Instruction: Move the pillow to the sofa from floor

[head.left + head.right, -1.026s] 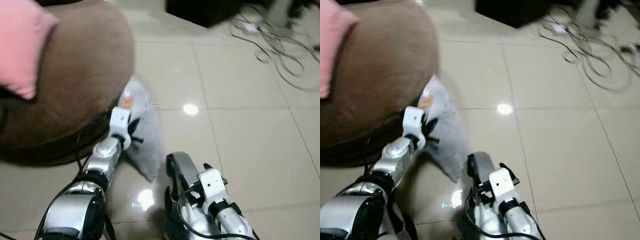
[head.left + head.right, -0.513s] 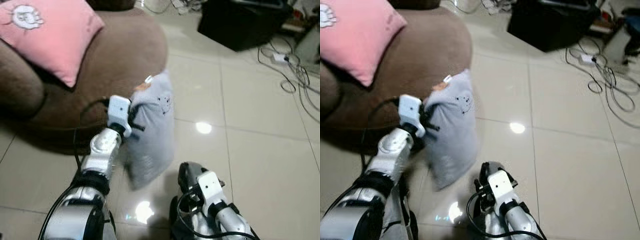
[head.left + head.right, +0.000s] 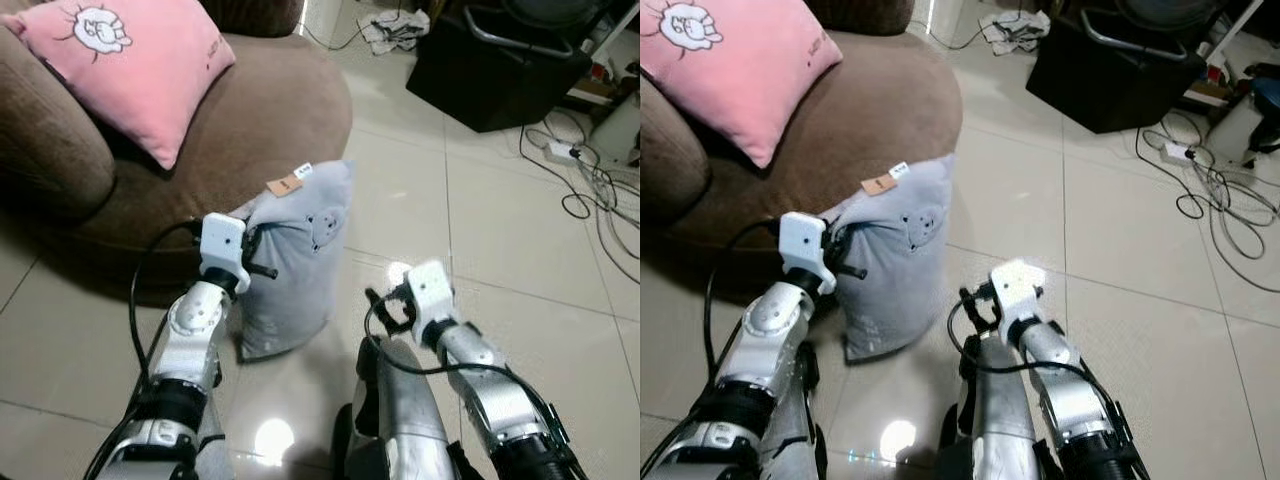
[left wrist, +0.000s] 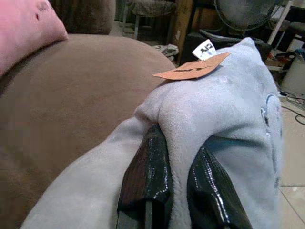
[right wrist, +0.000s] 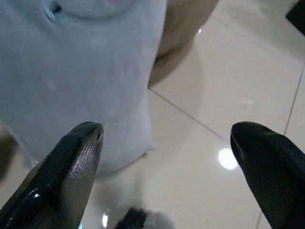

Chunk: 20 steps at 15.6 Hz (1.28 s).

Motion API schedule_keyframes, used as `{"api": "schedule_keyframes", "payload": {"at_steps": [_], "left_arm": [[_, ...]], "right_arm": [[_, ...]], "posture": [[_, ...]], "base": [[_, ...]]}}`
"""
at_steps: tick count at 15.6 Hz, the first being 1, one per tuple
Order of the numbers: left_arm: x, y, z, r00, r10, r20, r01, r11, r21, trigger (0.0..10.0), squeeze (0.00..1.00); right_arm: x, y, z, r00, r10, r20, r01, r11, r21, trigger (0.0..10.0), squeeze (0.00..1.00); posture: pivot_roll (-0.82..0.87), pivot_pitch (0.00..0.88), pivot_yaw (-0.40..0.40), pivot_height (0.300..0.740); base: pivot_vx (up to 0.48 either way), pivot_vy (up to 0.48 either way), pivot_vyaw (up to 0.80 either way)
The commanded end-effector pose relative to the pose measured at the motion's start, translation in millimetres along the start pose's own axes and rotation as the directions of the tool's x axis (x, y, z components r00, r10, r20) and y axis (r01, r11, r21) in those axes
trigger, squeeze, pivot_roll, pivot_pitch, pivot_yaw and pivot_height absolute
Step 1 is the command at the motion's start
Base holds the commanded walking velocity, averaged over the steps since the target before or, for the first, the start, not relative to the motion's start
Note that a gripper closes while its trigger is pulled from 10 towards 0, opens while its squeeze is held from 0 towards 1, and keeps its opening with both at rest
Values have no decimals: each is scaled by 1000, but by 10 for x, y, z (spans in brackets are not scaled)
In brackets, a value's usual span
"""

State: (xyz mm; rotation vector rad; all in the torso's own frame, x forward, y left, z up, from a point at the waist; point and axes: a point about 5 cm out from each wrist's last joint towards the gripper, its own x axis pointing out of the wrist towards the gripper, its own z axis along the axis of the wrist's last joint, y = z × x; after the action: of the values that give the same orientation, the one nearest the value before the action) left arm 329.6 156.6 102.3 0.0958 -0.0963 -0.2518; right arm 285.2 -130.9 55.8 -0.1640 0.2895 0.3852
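A grey pillow [image 3: 295, 250] with an orange tag stands upright beside the brown sofa [image 3: 240, 120]. Its lower corner is at or just above the floor tiles. My left gripper [image 4: 178, 183] is shut on a fold of the pillow's upper edge, on the sofa side [image 3: 262, 262]. My right gripper [image 5: 167, 157] is open, its fingers [image 3: 385, 308] a short way from the pillow's other face and apart from it. A pink pillow [image 3: 130, 65] with a cartoon print lies on the sofa seat.
A black box [image 3: 500, 65] stands at the back right. Loose cables [image 3: 590, 185] trail over the tiles on the right, and a crumpled cloth [image 3: 395, 25] lies by the box. Bare glossy floor [image 3: 480, 240] lies to the right of the pillow.
The camera has swung up toward the sofa. The left gripper has raised the grey pillow upright. The right arm has come up from low down to beside the pillow.
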Motion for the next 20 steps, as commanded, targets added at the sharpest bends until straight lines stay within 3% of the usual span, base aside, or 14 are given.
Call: {"api": "schedule_keyframes", "payload": {"at_steps": [1,4,7,9,12,16,20], "left_arm": [[28,-35,96,999,5,42,-5,1000,4,0,0],[54,50,123,999,24,27,-25,999,25,0,0],[109,133,166,998,51,24,-52,998,45,0,0],[138,130,189,998,53,27,-55,997,61,0,0],[168,92,166,999,41,11,-42,996,75,0,0],[182,77,84,999,36,-33,-33,996,82,0,0],[238,80,-12,993,53,-103,-42,993,109,0,0]], "right_arm": [[-5,-83,-10,1000,-11,-19,11,1000,17,10000,0],[-36,-90,170,999,35,15,-35,999,28,10000,0],[-137,-240,359,998,67,21,-66,996,-57,10000,0],[-195,-221,417,995,104,10,-103,992,-77,10000,0],[-324,-164,691,982,188,11,-187,979,-87,10000,0],[-442,-254,970,968,250,4,-248,962,-116,10000,0],[-659,-309,1231,926,376,-40,-378,920,-101,10000,0]], "posture": [[131,149,-194,533],[124,147,-189,533],[97,149,-195,533],[89,150,-197,533],[89,150,-197,533],[62,154,-186,533],[36,165,-194,533]], "base": [[0,0,0],[0,0,0],[0,0,0],[0,0,0],[0,0,0],[0,0,0],[0,0,0]]}}
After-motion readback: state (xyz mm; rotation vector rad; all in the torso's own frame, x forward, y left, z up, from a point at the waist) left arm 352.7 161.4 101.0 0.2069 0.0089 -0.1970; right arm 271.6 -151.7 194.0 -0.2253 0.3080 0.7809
